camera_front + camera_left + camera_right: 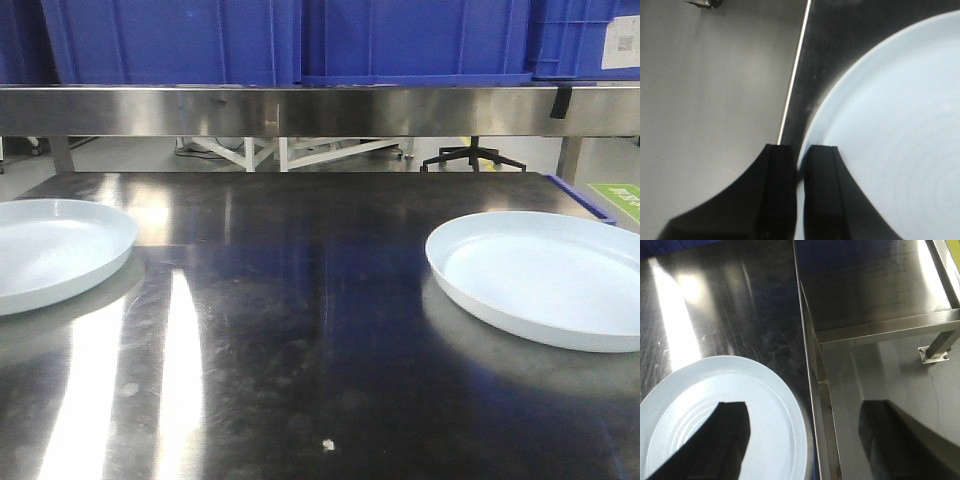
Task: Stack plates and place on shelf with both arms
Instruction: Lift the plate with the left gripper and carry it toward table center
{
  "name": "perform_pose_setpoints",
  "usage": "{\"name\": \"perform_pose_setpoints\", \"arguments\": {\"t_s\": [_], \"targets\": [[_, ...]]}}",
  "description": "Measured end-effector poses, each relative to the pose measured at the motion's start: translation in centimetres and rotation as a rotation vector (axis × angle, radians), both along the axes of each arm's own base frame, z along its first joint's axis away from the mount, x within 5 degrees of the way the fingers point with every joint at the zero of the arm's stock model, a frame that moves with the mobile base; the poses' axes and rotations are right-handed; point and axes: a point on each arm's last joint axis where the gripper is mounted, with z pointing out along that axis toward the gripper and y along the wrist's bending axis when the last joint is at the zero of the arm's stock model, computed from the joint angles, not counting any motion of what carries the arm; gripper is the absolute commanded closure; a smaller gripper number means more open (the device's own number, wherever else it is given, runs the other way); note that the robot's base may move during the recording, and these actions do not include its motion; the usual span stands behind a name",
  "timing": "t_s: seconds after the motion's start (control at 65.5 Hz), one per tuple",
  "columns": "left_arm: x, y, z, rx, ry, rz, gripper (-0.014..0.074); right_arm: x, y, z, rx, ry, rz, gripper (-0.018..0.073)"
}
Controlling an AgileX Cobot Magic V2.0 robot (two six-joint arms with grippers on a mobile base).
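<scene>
Two pale blue-white plates lie on the dark tabletop (300,330): the left plate (50,250) and the right plate (550,275). Behind them runs the steel shelf rail (300,108). Neither gripper shows in the front view. In the left wrist view my left gripper (800,148) has its black fingers almost together on the rim of the left plate (890,125), at the table's edge. In the right wrist view my right gripper (807,412) is open wide. One finger (730,440) hangs over the right plate (775,405), the other (885,440) beyond the table's edge.
Big blue crates (170,40) stand on the shelf. A chair base (470,158) shows behind, under the rail. A blue-edged green item (612,200) sits at the table's right. The table's side rail and a bolted leg (935,347) lie below the right gripper.
</scene>
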Motion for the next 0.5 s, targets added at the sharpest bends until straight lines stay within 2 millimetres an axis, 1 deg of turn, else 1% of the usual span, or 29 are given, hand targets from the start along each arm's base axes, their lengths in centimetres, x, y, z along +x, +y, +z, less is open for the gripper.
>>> {"name": "perform_pose_setpoints", "arguments": {"t_s": [0.168,0.214,0.321,0.412,0.504], "targets": [[0.2,-0.1,3.0,-0.023,-0.073,0.014,0.049,0.0,0.0,0.0,0.0,0.0,0.0,-0.001],[0.1,-0.2,4.2,-0.039,-0.103,0.017,0.049,0.0,0.0,0.0,0.0,0.0,0.0,-0.001],[-0.2,-0.6,6.0,-0.083,-0.152,0.007,0.049,0.0,0.0,0.0,0.0,0.0,0.0,-0.001],[-0.3,-1.2,7.1,-0.127,-0.18,-0.011,0.049,0.0,0.0,0.0,0.0,0.0,0.0,-0.001],[-0.3,-2.4,7.6,-0.165,-0.192,-0.043,0.049,0.0,0.0,0.0,0.0,0.0,0.0,-0.001]]}}
